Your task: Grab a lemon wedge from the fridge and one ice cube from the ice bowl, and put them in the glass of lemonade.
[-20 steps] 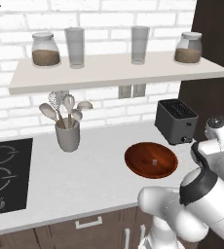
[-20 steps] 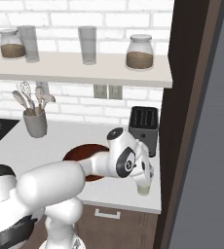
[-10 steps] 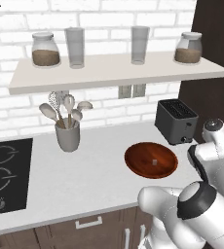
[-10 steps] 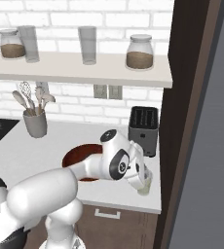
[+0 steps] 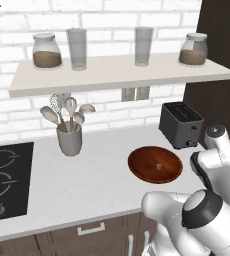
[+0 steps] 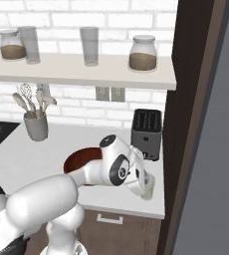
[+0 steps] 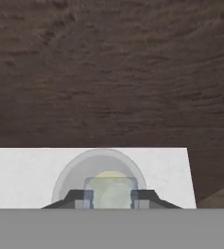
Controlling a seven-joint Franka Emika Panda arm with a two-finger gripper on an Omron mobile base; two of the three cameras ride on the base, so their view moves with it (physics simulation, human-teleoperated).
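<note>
Claw [image 7: 111, 197] poised directly over glass of lemonade [image 6: 147, 187], pinching a pale cube, likely 1 ice cube, ready to drop.

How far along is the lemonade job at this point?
Done: nothing can be confirmed inside the glass of lemonade. In hand: the gripper hangs over it, pinching a small pale piece; wedge or cube, unclear. Left: dropping it in, then the other item; an ice cube lies in the ice bowl.
</note>
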